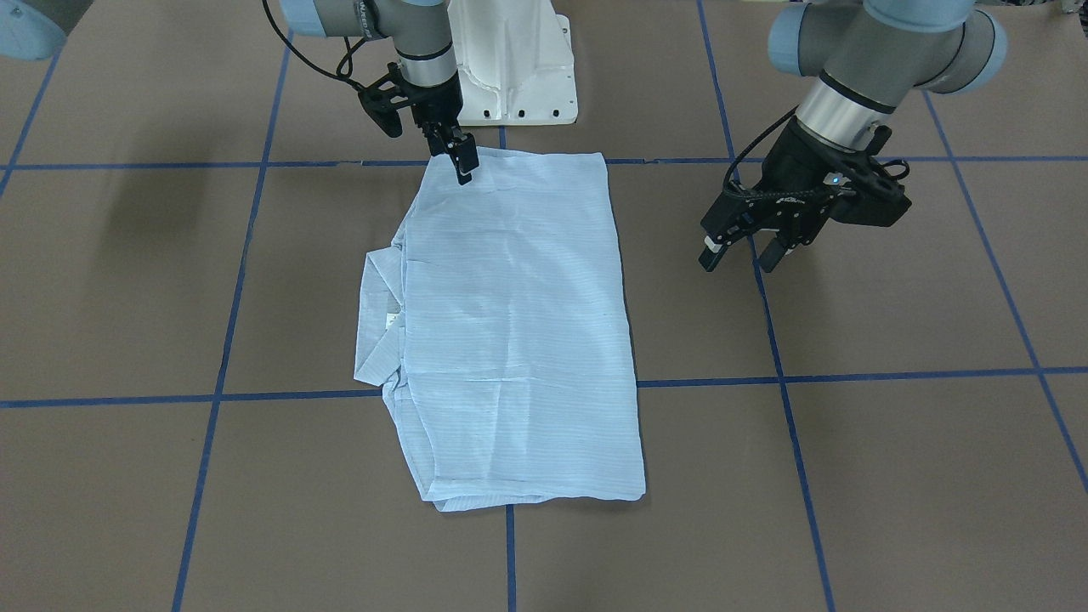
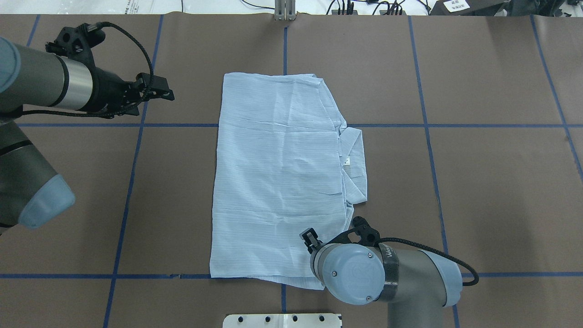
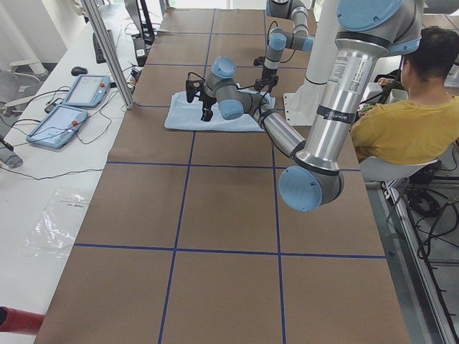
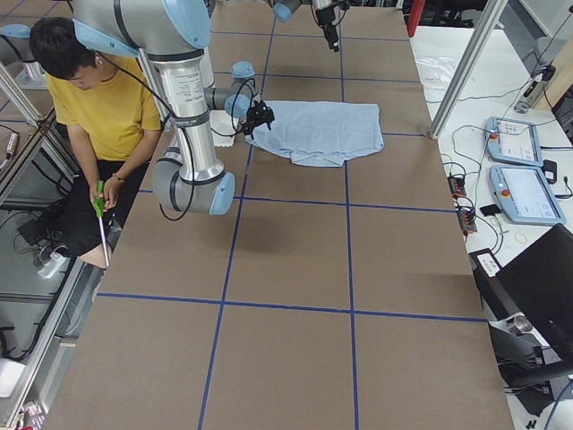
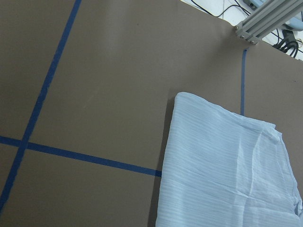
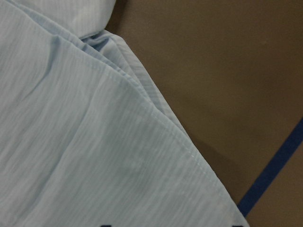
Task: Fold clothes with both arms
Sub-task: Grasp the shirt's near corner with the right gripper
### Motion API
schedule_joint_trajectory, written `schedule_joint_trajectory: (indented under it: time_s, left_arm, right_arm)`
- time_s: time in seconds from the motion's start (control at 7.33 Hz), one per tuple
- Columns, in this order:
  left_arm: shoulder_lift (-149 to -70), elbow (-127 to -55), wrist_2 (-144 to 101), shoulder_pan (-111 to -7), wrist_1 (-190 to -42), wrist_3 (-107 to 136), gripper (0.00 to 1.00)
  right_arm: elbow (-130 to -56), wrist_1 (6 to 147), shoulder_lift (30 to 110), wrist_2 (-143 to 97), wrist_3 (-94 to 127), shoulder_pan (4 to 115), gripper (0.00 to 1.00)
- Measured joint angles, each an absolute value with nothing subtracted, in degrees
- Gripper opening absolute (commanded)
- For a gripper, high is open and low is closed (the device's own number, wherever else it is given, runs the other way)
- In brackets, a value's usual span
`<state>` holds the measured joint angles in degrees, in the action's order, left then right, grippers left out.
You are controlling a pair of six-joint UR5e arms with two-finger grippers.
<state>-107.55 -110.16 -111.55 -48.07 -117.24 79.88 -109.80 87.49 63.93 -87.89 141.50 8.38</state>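
Observation:
The pale blue striped shirt (image 1: 518, 323) lies flat in a folded rectangle in the middle of the table (image 2: 278, 182), with its collar (image 1: 374, 323) sticking out on one long side. My right gripper (image 1: 456, 161) is down at the shirt's corner nearest the robot base (image 2: 309, 238). Its wrist view shows shirt cloth (image 6: 85, 156) and bare table, and only fingertip slivers set wide apart, so it looks open. My left gripper (image 1: 739, 255) is open and empty. It hovers over bare table beside the shirt (image 2: 165, 93), and its wrist view shows the shirt's far corner (image 5: 227, 175).
The white pedestal base (image 1: 518, 68) stands just behind the shirt. Blue tape lines (image 2: 136, 182) grid the brown table. An aluminium post (image 2: 284, 11) stands at the far edge. A seated person in yellow (image 3: 409, 122) is beside the robot. Tablets (image 4: 519, 170) lie off the table.

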Motion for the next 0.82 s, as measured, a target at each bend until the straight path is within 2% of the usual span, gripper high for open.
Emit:
schedule_joint_trajectory:
  time_s: [0.82]
  left_arm:
    - [-107.55,-110.2,-111.28,-48.01,-117.22,79.89,1.0]
  right_arm:
    - [-108.34,85.01,63.82,-87.63,144.77,7.22,0.87]
